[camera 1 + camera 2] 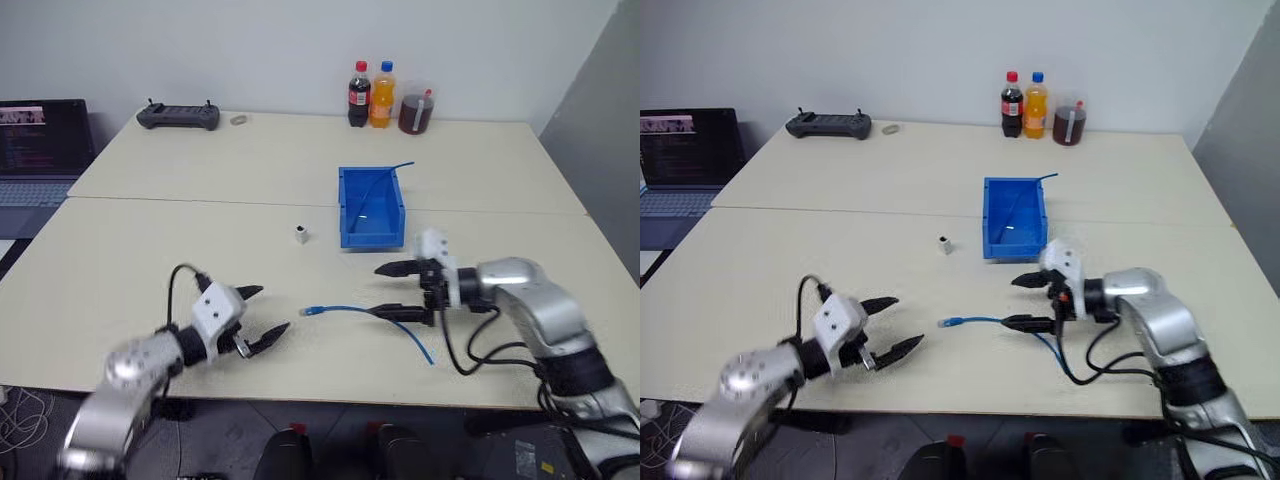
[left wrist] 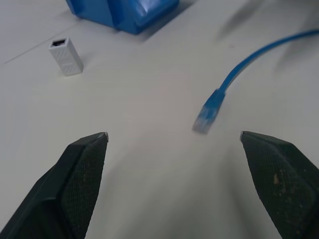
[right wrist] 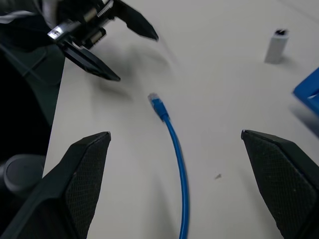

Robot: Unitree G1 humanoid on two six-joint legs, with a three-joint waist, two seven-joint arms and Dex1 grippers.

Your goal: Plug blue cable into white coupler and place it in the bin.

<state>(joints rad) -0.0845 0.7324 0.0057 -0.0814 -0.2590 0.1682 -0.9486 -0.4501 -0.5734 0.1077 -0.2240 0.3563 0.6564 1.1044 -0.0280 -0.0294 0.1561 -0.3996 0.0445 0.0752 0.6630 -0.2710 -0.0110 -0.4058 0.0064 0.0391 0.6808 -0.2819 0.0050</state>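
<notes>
Cable (image 1: 352,310) lying loose on surface (image 1: 150,260); coupler (image 1: 302,235) standing beside bin (image 1: 371,207); left end effector (image 1: 262,312) and right end effector (image 1: 392,290) both gaping apart, gripping nothing.

Blue cable (image 1: 985,321) lies on worktop (image 1: 840,250), plug toward left claw (image 1: 887,326). Both claws gape; right claw (image 1: 1025,301) empty.

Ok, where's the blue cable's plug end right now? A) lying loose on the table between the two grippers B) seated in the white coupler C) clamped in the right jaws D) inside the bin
A: the blue cable lies loose on the table, its plug between the open left gripper and open right gripper, apart from the white coupler.
</notes>
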